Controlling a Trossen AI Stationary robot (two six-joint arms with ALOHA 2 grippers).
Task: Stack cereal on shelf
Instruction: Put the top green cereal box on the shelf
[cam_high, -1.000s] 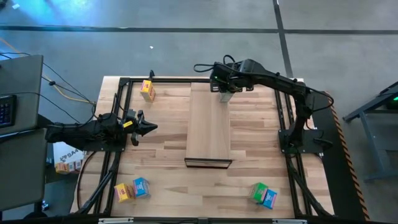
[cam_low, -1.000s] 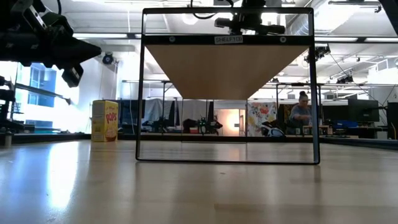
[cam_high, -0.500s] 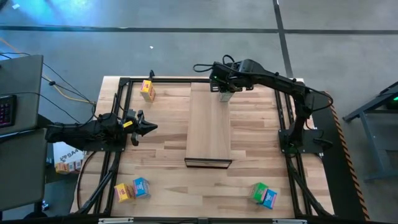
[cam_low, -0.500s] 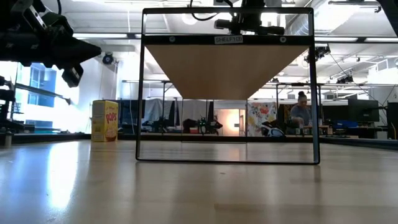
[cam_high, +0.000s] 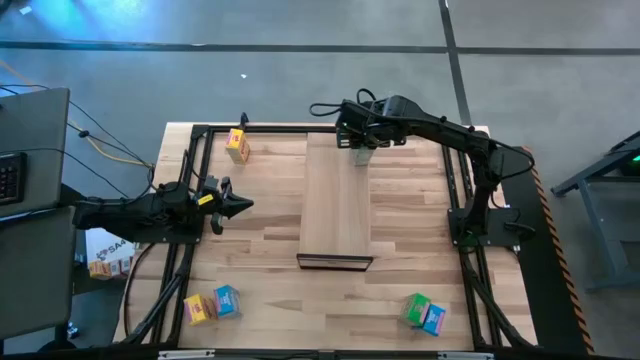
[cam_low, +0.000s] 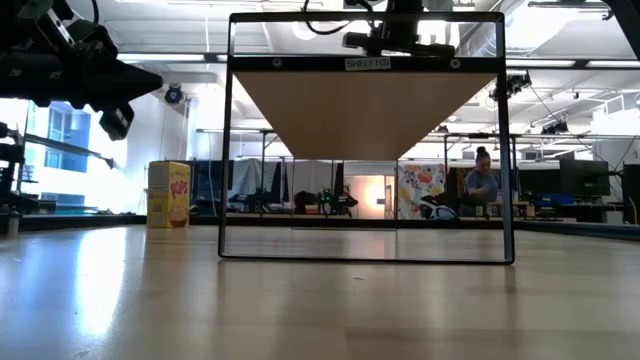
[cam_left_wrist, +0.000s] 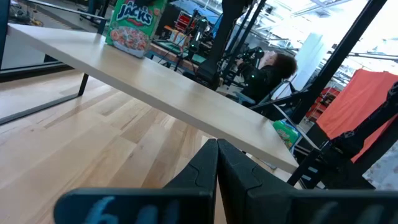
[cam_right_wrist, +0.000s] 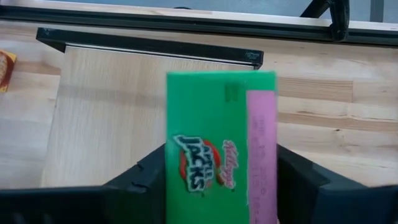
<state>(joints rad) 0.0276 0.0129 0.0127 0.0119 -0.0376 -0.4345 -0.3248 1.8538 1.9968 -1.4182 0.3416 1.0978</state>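
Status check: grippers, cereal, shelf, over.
Right gripper over the light-wood shelf's far end, fingers either side of the green Apple Jacks cereal box. Left gripper shut, waiting left of shelf. Nothing blocking.

Grey concrete floor (cam_high: 300, 70) seen around butcher-block table (cam_high: 260, 240), crossed by dark seams. Bright ceiling lights (cam_low: 160, 57) and tall window (cam_low: 60, 135) seen beyond table. Person (cam_low: 484, 180) seated at cluttered desks far back. Red cloth (cam_left_wrist: 367, 112) draped at one side.

Six cereal boxes (cam_high: 237, 146), one shelf (cam_high: 337, 200), two arms (cam_high: 140, 214).
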